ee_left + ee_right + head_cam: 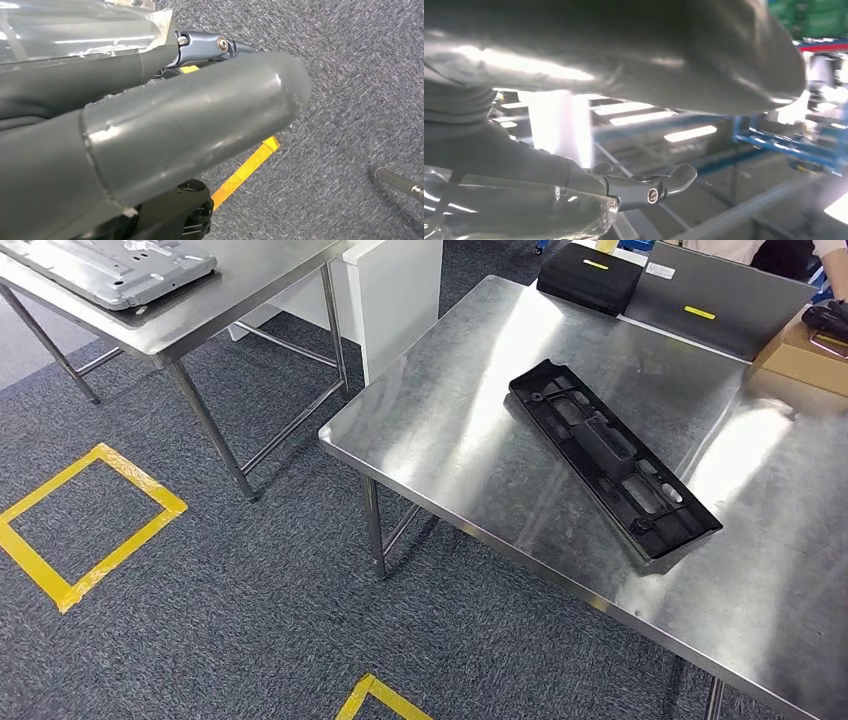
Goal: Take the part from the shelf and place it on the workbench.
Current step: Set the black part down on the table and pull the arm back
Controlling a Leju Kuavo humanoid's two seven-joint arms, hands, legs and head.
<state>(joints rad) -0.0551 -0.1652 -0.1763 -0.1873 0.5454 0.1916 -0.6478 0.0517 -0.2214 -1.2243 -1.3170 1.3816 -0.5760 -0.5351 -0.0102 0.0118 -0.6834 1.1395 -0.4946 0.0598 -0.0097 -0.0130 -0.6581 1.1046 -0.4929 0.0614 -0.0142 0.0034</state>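
Grey carpet, steel desk (450, 430): your part (610, 455) lies flat on it, so placing looks done. Left hand (150, 135) and right hand (624, 50) hold nothing; fingers' spread, I cannot tell.

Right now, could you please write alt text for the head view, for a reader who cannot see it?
A long black plastic part lies diagonally on a steel workbench, with no hand touching it. At the bench's far edge sit a black case and a cardboard box; a second steel table stands to the left over grey carpet marked with yellow tape.
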